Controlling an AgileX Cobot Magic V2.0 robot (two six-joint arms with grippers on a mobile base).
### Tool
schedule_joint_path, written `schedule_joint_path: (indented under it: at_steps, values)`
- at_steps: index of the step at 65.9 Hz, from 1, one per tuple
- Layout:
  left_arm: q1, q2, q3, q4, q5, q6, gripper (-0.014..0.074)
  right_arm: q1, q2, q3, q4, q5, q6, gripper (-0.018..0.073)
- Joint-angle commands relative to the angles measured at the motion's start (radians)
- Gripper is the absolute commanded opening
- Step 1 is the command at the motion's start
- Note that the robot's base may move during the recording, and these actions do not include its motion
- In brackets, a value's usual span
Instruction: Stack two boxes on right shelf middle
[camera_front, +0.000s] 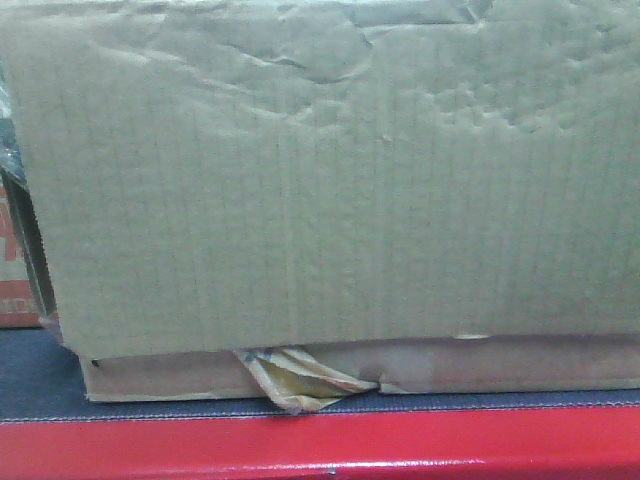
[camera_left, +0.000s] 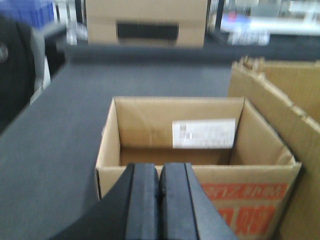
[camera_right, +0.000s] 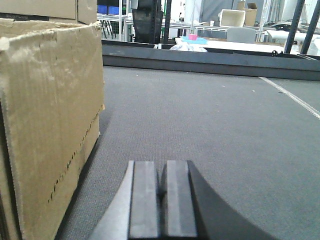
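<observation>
My left pincer (camera_left: 160, 202) and right pincer (camera_right: 163, 200) are closed, empty. The box (camera_front: 330, 180) stands on the mat (camera_right: 210, 130) between them; I should press its two sides evenly before lifting.

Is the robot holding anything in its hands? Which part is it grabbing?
Nothing is held. The left gripper and the right gripper are both shut with nothing between the fingers. The brown box sits beside the right gripper, ungripped.
</observation>
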Motion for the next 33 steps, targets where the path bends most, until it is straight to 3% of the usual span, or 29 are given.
schedule_joint_path:
  at_steps: [1, 7, 21, 33]
  values:
    - [-0.007, 0.128, -0.088, -0.009, 0.093, 0.009, -0.0102, 0.001, -0.003, 0.000, 0.001, -0.015, -0.006, -0.0162]
    - [-0.007, 0.263, -0.169, -0.027, 0.168, 0.009, -0.0102, 0.001, -0.003, 0.000, 0.001, -0.015, -0.006, -0.0162]
    - [-0.007, 0.465, -0.219, -0.037, 0.152, 0.009, -0.0102, 0.001, -0.003, 0.000, 0.001, -0.015, -0.006, -0.0162]
    - [-0.007, 0.641, -0.382, -0.041, 0.266, 0.009, -0.0102, 0.001, -0.003, 0.000, 0.001, -0.015, -0.006, -0.0162]
